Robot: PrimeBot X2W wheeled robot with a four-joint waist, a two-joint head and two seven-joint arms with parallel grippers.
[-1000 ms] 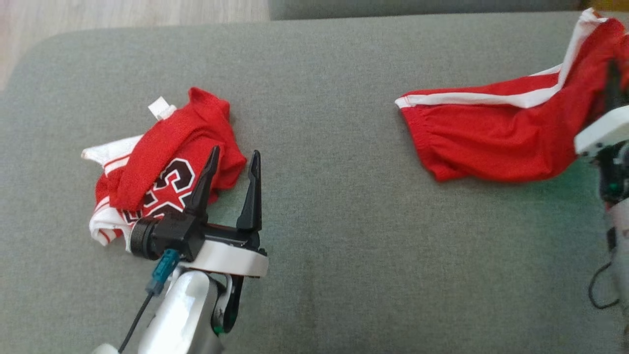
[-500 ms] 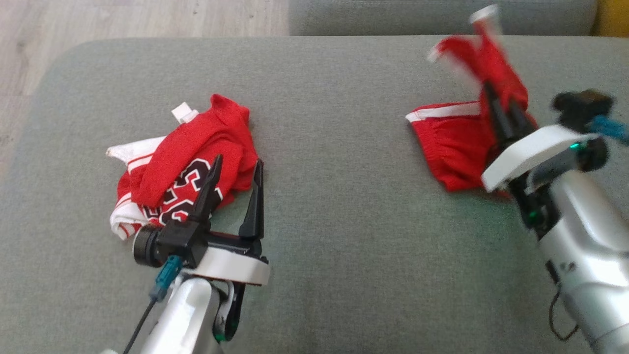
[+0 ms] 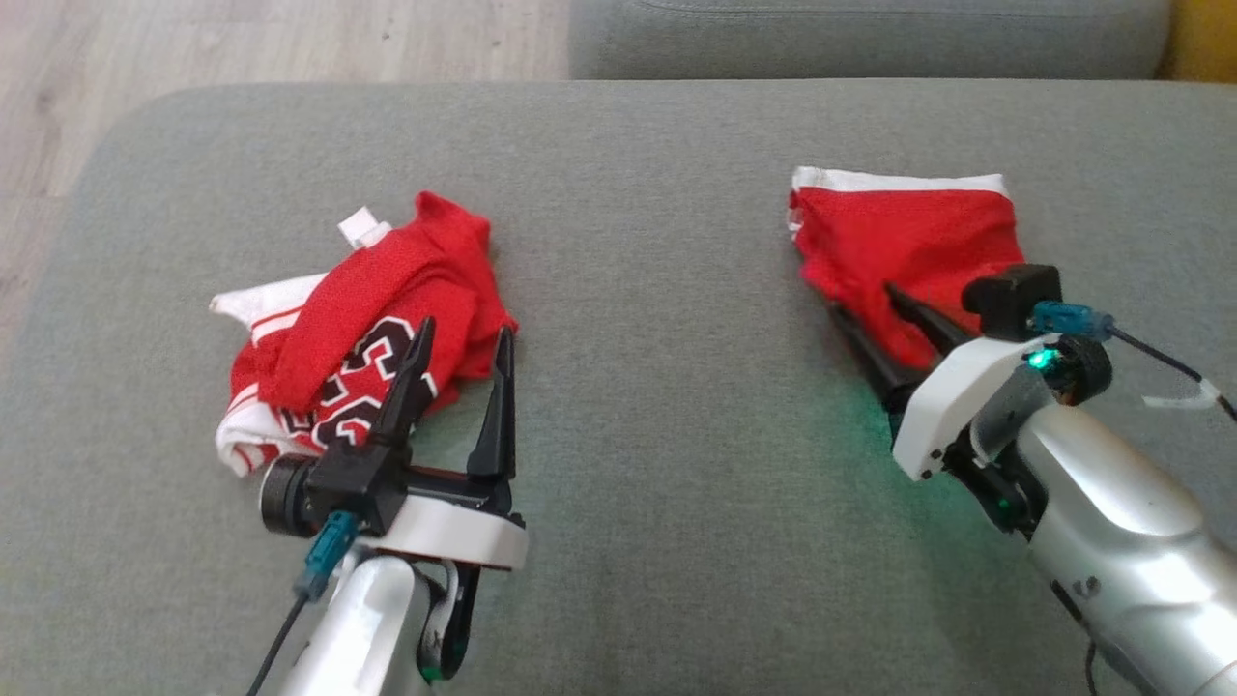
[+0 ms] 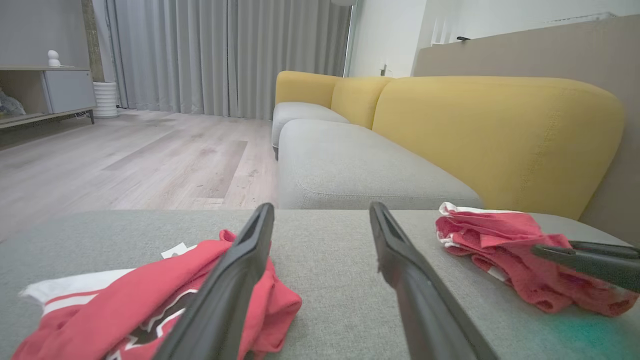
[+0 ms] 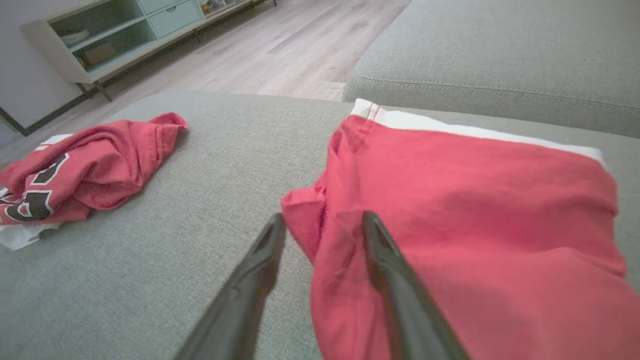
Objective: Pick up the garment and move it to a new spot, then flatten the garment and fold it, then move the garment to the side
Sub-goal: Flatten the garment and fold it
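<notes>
Fingers of the right gripper stand parted and grip nothing. The near left corner of the folded red shorts lies between them, and the rest spreads ahead and to their right on the grey cushion. Left gripper fingers stand wide and empty, with the crumpled red jersey just beside the left finger.

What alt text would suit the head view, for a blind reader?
The open right gripper lies at the edge of folded red shorts on a grey cushion; the open left gripper points at a crumpled red jersey.
</notes>
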